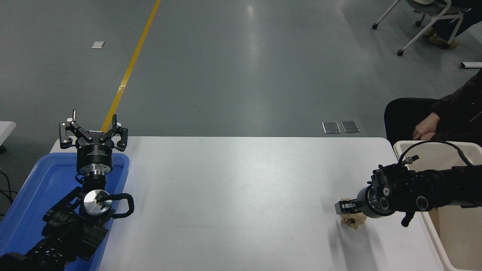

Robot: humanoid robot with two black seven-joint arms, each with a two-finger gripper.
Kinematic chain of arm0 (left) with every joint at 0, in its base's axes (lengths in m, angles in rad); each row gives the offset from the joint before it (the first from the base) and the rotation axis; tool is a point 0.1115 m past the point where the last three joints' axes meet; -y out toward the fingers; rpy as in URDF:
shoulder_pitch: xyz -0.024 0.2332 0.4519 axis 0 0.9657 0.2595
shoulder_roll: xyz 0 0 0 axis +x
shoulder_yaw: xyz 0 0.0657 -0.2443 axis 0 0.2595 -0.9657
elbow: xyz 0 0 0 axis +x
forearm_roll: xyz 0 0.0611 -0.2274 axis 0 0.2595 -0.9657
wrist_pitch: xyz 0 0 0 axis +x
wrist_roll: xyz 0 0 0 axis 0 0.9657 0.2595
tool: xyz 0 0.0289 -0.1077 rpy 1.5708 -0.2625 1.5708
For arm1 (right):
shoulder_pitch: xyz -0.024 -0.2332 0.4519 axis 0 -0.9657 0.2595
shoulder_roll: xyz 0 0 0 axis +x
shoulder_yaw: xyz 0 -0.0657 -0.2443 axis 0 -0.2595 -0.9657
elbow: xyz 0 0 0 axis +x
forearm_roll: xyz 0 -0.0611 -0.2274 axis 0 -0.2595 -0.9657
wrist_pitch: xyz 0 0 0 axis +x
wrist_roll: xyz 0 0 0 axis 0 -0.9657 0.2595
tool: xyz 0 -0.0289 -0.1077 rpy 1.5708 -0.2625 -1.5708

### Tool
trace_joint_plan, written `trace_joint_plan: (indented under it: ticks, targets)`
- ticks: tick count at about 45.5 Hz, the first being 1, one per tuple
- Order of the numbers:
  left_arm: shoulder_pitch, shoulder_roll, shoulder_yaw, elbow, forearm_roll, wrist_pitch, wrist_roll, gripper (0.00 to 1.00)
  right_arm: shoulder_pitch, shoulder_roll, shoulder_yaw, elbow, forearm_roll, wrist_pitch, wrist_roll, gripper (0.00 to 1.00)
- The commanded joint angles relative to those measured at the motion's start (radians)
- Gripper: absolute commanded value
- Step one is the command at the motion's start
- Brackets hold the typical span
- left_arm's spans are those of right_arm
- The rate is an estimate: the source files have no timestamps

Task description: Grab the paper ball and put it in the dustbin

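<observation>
The tan crumpled paper ball (353,221) lies on the white table (233,188) near its right front. My right gripper (344,208) comes in low from the right edge and sits right on top of the ball, hiding its upper part. The ball still rests on the table. The cream-white dustbin (453,233) stands just off the table's right edge, with my right arm crossing over its rim. My left gripper (93,130) is parked open and empty above the blue tray at the lower left.
A shallow blue tray (34,188) lies at the table's left edge under my left arm. A person sits at the far right, hands (424,131) resting just behind the dustbin. A wheeled chair (425,22) stands at the top right.
</observation>
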Motion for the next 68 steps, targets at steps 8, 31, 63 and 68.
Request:
trace_joint_plan:
  ticks: [8,31,63,68]
  targets:
    - [0.0,0.0,0.001,0.0,0.001,0.0,0.0,0.99,0.154,-0.116,-0.06,0.103,0.01,0.026,-0.001,0.0]
    - [0.0,0.0,-0.001,0.0,0.0,0.0,0.0,0.99,1.081,-0.239,-0.505,0.419,0.113,0.224,0.044,0.0]
    - [0.0,0.002,-0.001,0.0,0.001,0.0,0.0,0.99,1.264,-0.24,-0.662,0.229,0.048,0.393,0.047,0.0]
    - [0.0,0.002,-0.001,0.0,0.0,0.0,0.0,0.99,1.144,-0.318,-0.697,0.082,-0.048,0.292,0.048,0.0]
